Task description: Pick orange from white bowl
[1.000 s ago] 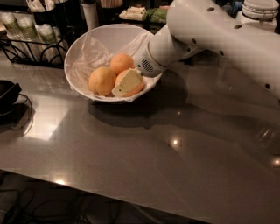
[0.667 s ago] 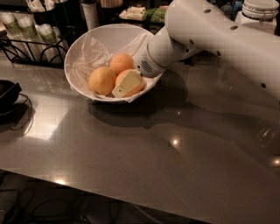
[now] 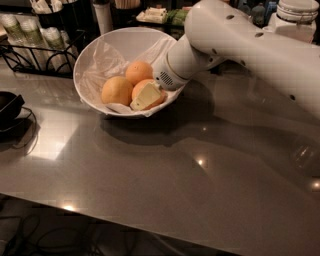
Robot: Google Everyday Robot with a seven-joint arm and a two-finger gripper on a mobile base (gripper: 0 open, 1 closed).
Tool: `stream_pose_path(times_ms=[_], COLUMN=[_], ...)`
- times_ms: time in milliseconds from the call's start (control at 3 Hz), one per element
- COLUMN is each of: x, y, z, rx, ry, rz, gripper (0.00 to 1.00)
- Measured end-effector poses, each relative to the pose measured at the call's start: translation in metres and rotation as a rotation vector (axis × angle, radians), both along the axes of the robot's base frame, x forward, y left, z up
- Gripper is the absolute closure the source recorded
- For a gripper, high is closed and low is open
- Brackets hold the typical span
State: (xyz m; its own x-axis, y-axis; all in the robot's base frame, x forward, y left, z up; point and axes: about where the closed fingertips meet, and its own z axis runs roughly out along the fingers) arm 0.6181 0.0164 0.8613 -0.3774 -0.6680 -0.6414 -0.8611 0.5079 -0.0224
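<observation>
The white bowl [image 3: 118, 42], lined with a crinkled white sheet, stands tilted at the back left of the grey counter. Three oranges lie in it: one at the left front [image 3: 117, 90], one behind [image 3: 138, 71], and one at the right front [image 3: 140, 87]. My gripper [image 3: 147, 96] reaches into the bowl from the right, on the end of the white arm [image 3: 235, 40]. It sits on the right front orange and hides much of it.
A black wire rack [image 3: 30, 47] with cups stands at the back left. A black object with a cable [image 3: 7, 107] lies at the left edge. A lidded jar [image 3: 299, 17] and small containers [image 3: 155, 14] stand along the back. The counter's front edge [image 3: 150, 232] is near.
</observation>
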Motion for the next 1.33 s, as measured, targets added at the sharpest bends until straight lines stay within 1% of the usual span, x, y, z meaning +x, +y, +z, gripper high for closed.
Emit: stream_pose_path(times_ms=[333, 667, 1000, 1333], x=[0.0030, 0.0034, 0.0034, 0.0033], y=[0.0015, 0.0013, 0.0014, 0.0014], z=[-0.0044, -0.0065, -0.0065, -0.0064], rx=[-0.003, -0.004, -0.004, -0.004], ry=[0.010, 0.015, 0.015, 0.015], rz=[-0.001, -0.001, -0.001, -0.001], gripper=[0.36, 0.55, 0.79, 0.99])
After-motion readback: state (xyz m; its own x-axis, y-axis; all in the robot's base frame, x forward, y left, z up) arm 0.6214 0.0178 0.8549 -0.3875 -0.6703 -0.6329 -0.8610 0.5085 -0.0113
